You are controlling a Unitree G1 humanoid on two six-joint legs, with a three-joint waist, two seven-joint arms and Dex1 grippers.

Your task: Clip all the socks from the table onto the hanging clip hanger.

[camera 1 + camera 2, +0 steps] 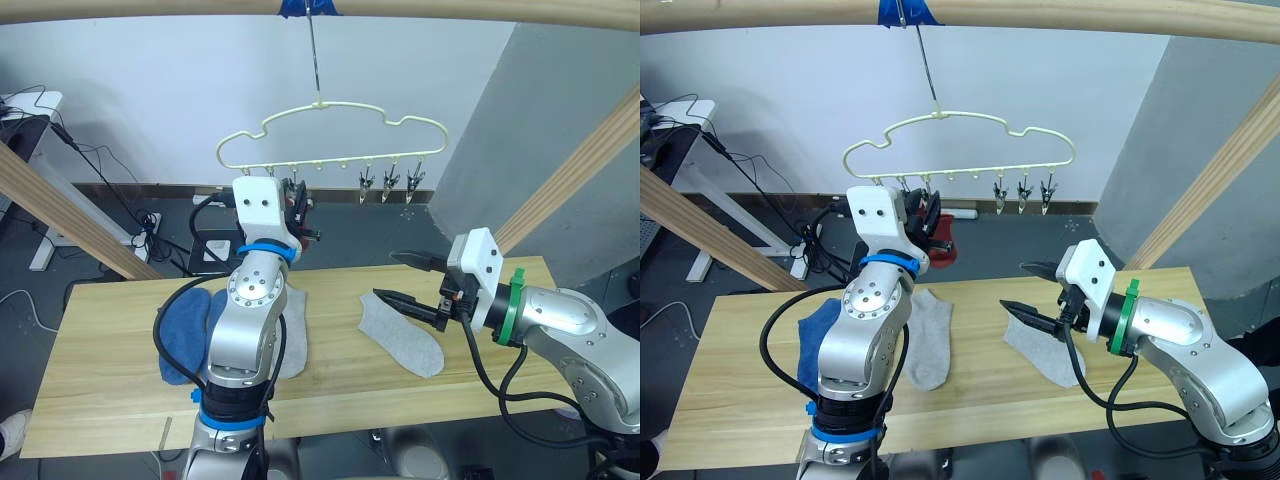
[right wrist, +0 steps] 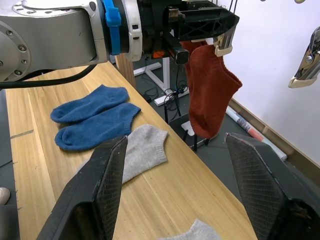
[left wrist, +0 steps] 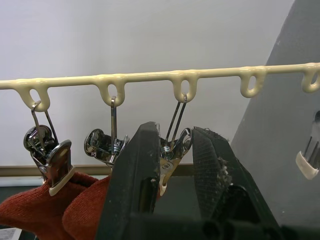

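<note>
Left hand [image 3: 172, 165] pinches a metal clip [image 3: 170, 160] on the clip hanger [image 1: 330, 135] — right hand [image 1: 400, 278] part open; no writing legible.

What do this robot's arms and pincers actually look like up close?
Both arms are rounded silver-grey metal shells with loose black cables looping alongside. The left arm wears blue rings, the right arm a green one. Each wrist carries a white boxy block. The left gripper and right gripper each have two black fingers with rough textured pads.
</note>
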